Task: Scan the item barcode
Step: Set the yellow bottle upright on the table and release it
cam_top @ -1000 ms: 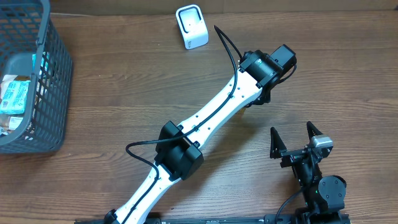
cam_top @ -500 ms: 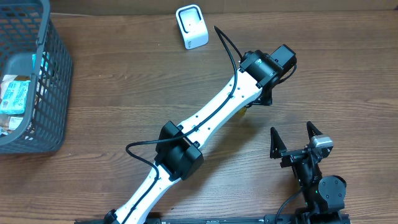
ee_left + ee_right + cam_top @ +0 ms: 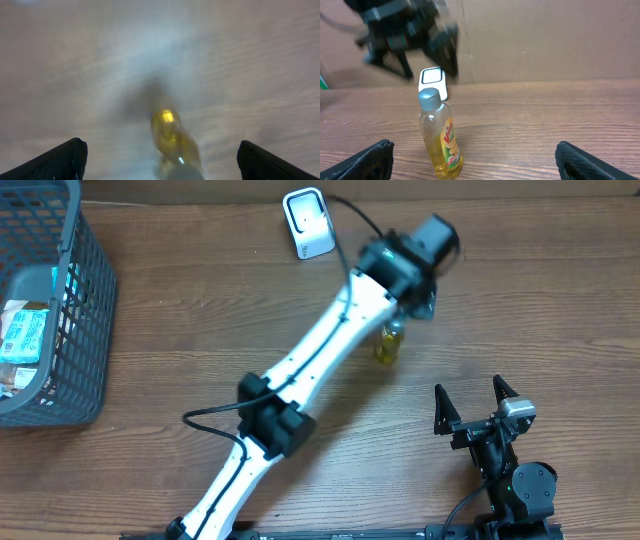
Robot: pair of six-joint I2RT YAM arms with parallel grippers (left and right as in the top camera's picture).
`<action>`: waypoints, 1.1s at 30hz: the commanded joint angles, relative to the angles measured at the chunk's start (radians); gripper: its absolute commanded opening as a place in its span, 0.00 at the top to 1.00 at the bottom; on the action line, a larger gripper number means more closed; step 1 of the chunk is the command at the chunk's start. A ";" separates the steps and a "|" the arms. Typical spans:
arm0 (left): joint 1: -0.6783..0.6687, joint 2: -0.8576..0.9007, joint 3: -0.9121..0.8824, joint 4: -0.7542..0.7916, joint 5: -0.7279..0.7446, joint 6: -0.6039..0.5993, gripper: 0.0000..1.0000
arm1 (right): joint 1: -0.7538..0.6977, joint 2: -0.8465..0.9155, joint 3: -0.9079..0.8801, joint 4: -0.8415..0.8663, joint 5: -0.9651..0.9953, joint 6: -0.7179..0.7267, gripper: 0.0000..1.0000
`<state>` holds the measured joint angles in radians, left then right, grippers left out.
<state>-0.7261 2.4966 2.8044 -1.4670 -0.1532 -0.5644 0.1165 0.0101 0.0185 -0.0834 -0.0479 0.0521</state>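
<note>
The small yellow plastic bottle with a grey cap (image 3: pixel 388 343) stands up on the brown wooden table (image 3: pixel 560 300), in the middle of the top view. The left gripper (image 3: pixel 159 159) over it is wide and holds nothing. The right gripper (image 3: pixel 477 402), lower right, is wide and empty.
</note>
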 commanded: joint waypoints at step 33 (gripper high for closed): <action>1.361 -0.372 -0.118 0.123 0.181 0.621 0.00 | -0.006 -0.007 -0.011 0.003 0.002 -0.004 0.00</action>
<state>0.6350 2.1193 2.8002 -1.3838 0.0036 -0.0296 0.1165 0.0101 0.0185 -0.0834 -0.0475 0.0521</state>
